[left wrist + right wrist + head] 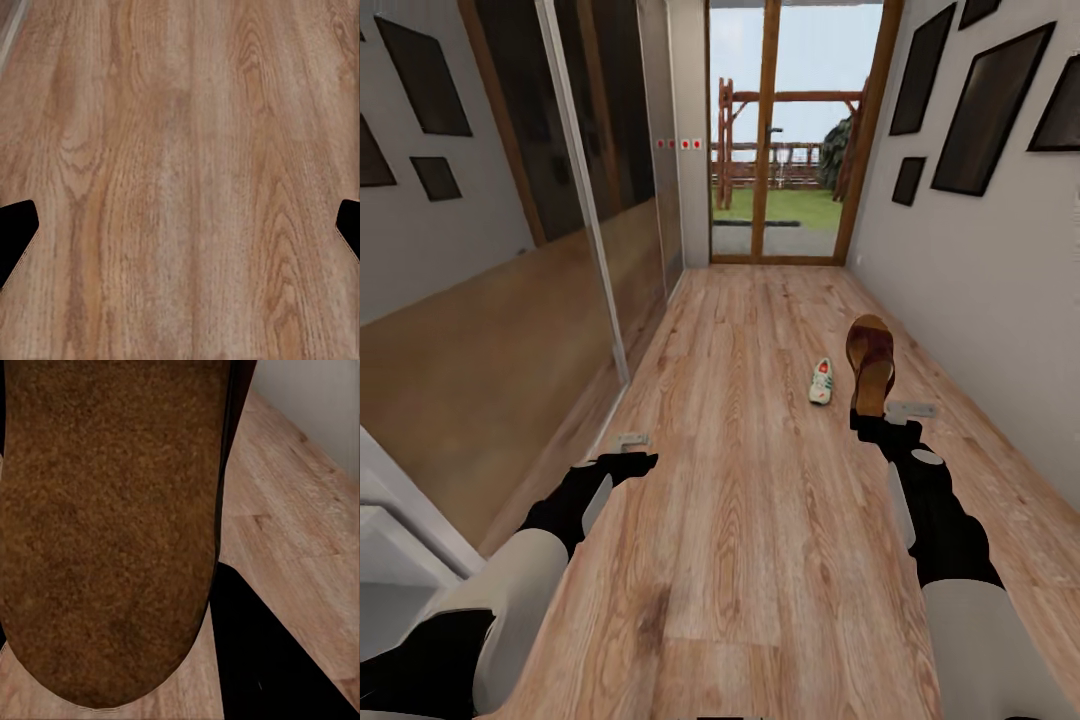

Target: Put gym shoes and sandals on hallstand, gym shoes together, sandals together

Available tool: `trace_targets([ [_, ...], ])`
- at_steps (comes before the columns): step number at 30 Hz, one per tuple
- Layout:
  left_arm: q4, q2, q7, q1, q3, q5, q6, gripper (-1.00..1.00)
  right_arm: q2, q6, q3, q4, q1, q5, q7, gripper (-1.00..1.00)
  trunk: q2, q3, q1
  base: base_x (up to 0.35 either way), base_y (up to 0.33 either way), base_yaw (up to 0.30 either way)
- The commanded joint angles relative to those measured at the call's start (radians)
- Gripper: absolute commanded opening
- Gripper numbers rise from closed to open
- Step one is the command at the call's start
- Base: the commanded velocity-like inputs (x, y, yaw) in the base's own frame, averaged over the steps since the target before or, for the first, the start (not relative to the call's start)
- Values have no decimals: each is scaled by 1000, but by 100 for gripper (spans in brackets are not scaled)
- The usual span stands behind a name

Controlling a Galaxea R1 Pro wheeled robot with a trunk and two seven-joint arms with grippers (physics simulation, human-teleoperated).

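My right gripper (878, 412) is shut on one dark brown sandal (870, 362), holding it upright above the corridor floor (760, 520). The sandal's brown sole (112, 532) sits close to the right wrist camera, with a black finger (270, 660) beside it. One white gym shoe (821, 381) with green stripes lies on the floor just left of the held sandal. My left gripper (640, 460) hangs open over bare planks (180, 180), its fingertips (15, 232) far apart. A pale white furniture edge (405, 500) shows at the lower left; I cannot tell whether it is the hallstand.
Mirrored sliding doors (590, 200) line the left wall. The right wall (980, 280) carries dark picture frames. A glass door (795, 150) with a wooden frame closes the far end of the corridor. Open plank floor runs down the middle.
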Motion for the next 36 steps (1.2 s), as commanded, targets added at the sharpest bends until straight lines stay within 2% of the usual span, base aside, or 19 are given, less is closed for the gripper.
trace_targets([
  [1, -2, -1, -7, 0, 8, -3, 7, 100, 0, 7, 0, -1, 0, 6, 0, -100, 0, 5, -1, 0, 0, 0],
  [25, -2, -1, -7, 0, 8, -3, 7, 100, 0, 7, 0, -1, 0, 1, 0, -100, 6, 137, -11, 0, 0, 0],
  [36, -2, -1, -7, 0, 8, -5, 7, 100, 0, 7, 0, -1, 0, 1, 0, -100, 6, 155, -11, 0, 0, 0],
])
